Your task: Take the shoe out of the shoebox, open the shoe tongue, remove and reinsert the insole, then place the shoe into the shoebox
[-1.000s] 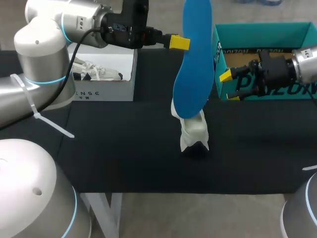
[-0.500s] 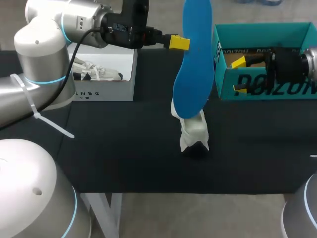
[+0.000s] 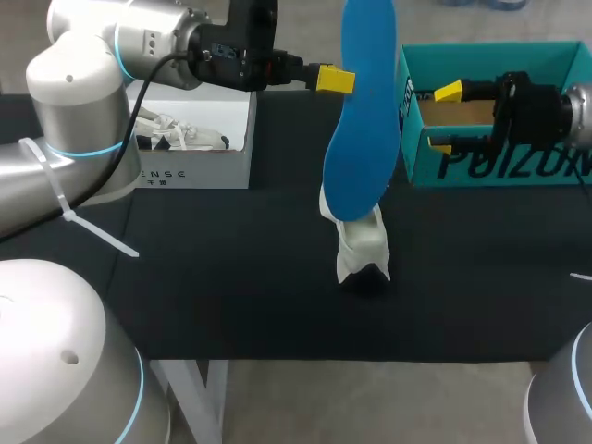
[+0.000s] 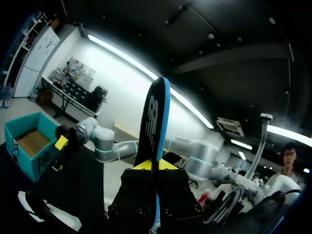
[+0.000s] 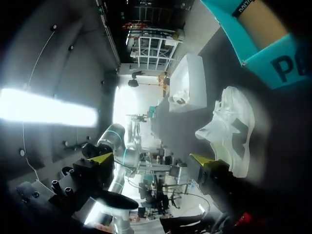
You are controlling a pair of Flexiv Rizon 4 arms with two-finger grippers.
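Left gripper (image 3: pixel 335 80) was clamped on the blue insole (image 3: pixel 361 139), holding it upright over the white shoe (image 3: pixel 363 248) on the black table (image 3: pixel 231 268), presumably staged for reinsertion. Could not tell whether its lower end touched the shoe. Right gripper (image 3: pixel 442 118), fingers apart and empty, hung at the teal shoebox (image 3: pixel 490 63), likely to keep clear.

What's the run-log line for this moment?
left gripper: shut on blue insole, upright above white shoe | right gripper: open, at teal shoebox | reinsert: not yet done
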